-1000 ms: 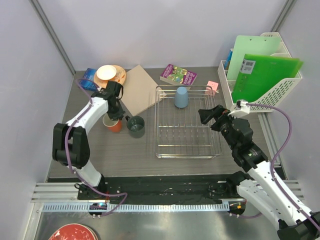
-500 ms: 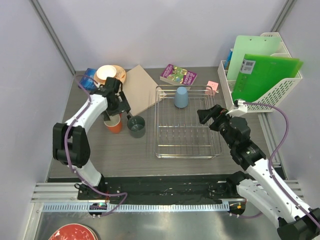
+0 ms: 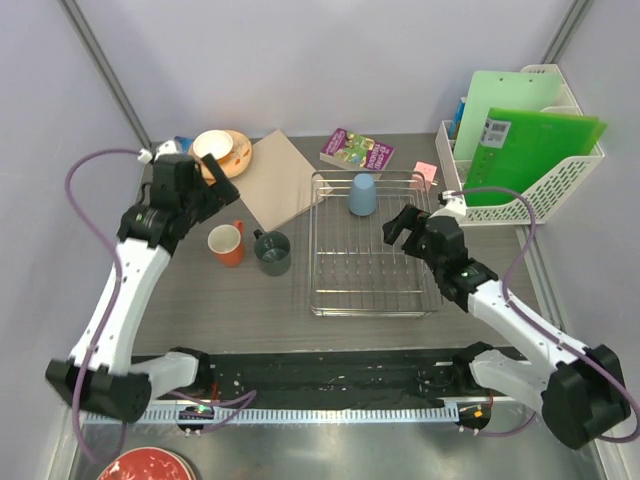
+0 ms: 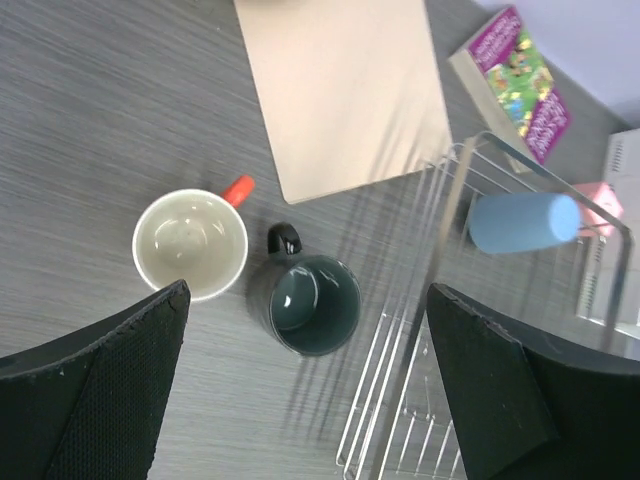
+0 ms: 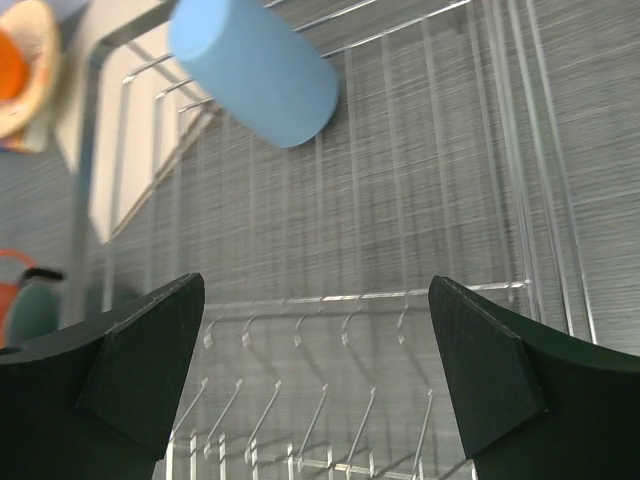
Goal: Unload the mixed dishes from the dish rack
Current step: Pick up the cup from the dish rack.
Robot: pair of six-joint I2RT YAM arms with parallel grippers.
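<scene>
The chrome wire dish rack (image 3: 322,243) holds one light-blue cup (image 3: 362,194), upside down at its far end. The same light-blue cup (image 5: 255,70) is seen ahead of my right gripper (image 5: 316,300), which hangs open over the dish rack (image 5: 520,180) bars. The orange cup (image 3: 226,243) and the grey mug (image 3: 272,252) stand upright on the table left of the rack. My left gripper (image 3: 222,185) is open and raised above them, holding nothing; below it I see the orange cup (image 4: 190,244) and grey mug (image 4: 314,304). A small white bowl (image 3: 214,147) sits on speckled plates at the back left.
A tan board (image 3: 285,180) lies between the plates and the rack. A purple book (image 3: 357,150) and a pink note (image 3: 426,172) lie behind the rack. A white lattice basket (image 3: 555,185) with green folders stands at the right. A red plate (image 3: 145,467) lies below the table's near edge.
My left gripper opened, let go of the orange cup and rose back to the left. My right gripper moved left over the rack's right side.
</scene>
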